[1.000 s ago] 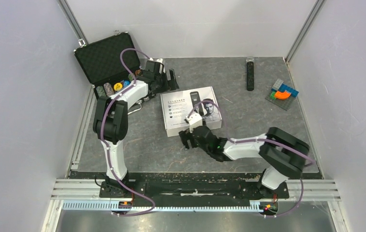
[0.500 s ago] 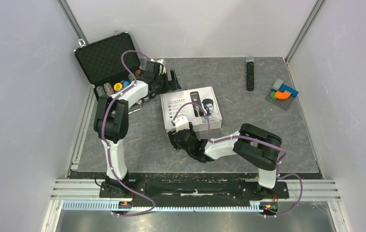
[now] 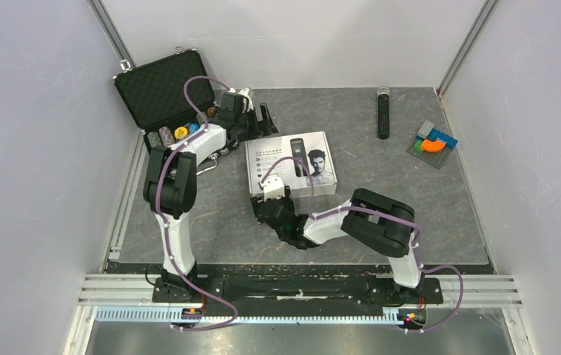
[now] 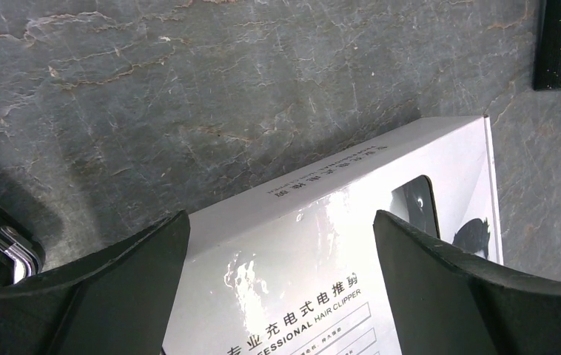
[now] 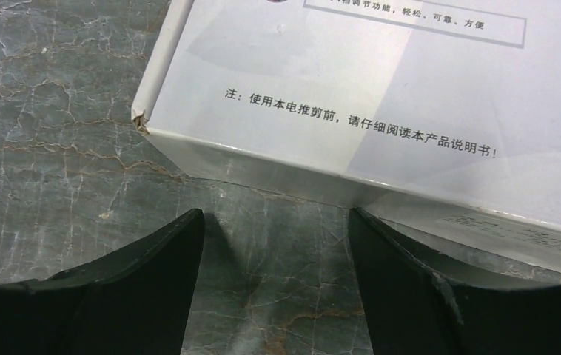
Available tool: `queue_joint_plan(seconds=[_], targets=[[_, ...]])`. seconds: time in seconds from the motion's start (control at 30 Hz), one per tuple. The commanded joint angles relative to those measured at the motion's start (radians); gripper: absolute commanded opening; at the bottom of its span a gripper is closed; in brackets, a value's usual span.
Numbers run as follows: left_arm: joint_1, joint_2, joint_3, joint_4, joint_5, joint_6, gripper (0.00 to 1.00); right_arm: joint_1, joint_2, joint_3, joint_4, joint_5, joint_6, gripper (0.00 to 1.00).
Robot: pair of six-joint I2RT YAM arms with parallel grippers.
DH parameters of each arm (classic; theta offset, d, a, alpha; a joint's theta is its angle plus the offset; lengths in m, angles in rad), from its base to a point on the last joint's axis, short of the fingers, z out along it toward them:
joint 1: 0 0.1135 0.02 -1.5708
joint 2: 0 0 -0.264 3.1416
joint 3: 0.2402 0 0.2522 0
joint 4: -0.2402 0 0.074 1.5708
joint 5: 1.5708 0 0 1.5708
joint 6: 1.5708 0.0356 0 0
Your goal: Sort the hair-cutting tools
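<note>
Box: white clipper box (image 3: 266,161) lay flat on the counter (image 3: 381,192)
Left claw (image 4: 279,222): jaws wide apart, nothing in them, up by the box's far-left corner
Right claw (image 5: 274,218): spread open too, empty, low at the box's near-left corner
Hair-cutting tools: couldn't spot them in any view, only a clipper photo on the box lid
Extras: open black case (image 3: 163,92) sat behind-left of the box, black stick (image 3: 383,112) behind-right

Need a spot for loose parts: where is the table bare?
Widest bare patch: right of the hair-clipper box, bordered by the black stick, block toy and right arm. Also near left, between left arm and box. Crowded: far left, where chip case, left gripper and box bunch; right gripper at the box's near-left corner.
</note>
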Motion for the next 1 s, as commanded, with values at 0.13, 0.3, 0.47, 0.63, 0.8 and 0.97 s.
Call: queue_joint_plan(seconds=[0.13,0.3,0.47,0.63,0.8,0.97], targets=[[-0.013,0.008,0.016,-0.093,0.06,-0.074,1.0,-0.026,-0.151,-0.078,-0.035,-0.117,-0.038,0.81],[-0.013,0.023,0.118,-0.139,0.028,-0.04,1.0,-0.102,-0.325,-0.24,-0.175,-0.228,-0.046,0.84],[-0.012,0.038,0.194,-0.14,0.006,-0.022,1.0,-0.205,-0.489,-0.411,-0.194,-0.298,-0.097,0.85],[-0.017,0.04,0.205,-0.027,0.0,-0.06,1.0,-0.304,-0.575,-0.511,-0.181,-0.313,-0.185,0.83],[-0.042,0.126,0.307,0.017,0.018,-0.073,1.0,-0.369,-0.594,-0.555,-0.127,-0.354,-0.246,0.78],[-0.075,0.22,0.398,0.017,0.047,-0.066,1.0,-0.406,-0.567,-0.58,-0.071,-0.397,-0.248,0.75]])
